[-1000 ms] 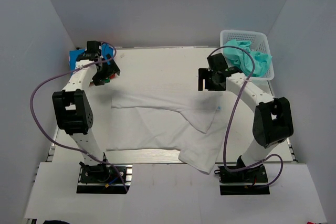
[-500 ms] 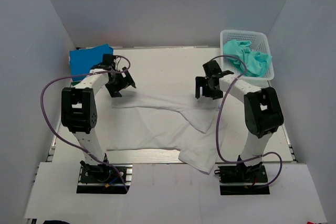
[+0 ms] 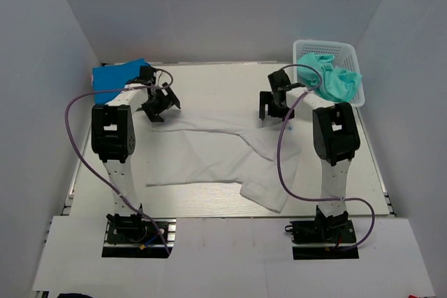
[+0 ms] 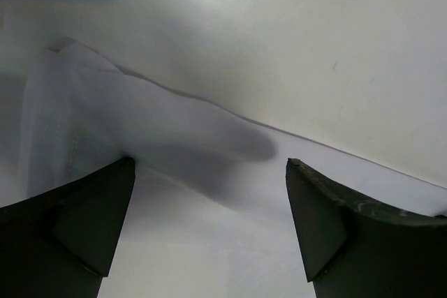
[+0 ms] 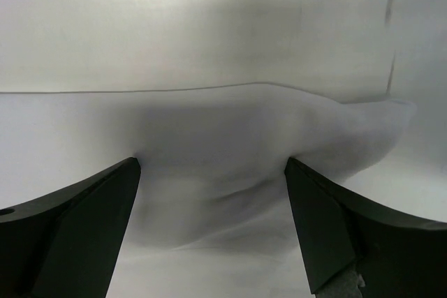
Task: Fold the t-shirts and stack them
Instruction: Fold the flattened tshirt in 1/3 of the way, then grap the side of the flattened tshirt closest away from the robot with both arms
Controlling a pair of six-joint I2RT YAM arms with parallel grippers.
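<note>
Pressing wide open on the far corners of the soft white cloth t-shirt (image 3: 209, 158) spread at centre frame, the left gripper (image 3: 159, 105) and right gripper (image 3: 272, 108) should pinch both corners evenly, lifting together

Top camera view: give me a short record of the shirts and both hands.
spread mid-table: white cloth t-shirt, partly folded
far left corner: bright blue cloth shirt, folded
far right: crumpled teal cloth shirt in white plastic lattice basket
left hand: open, over white shirt's far left corner
right hand: open, over its far right edge
</note>
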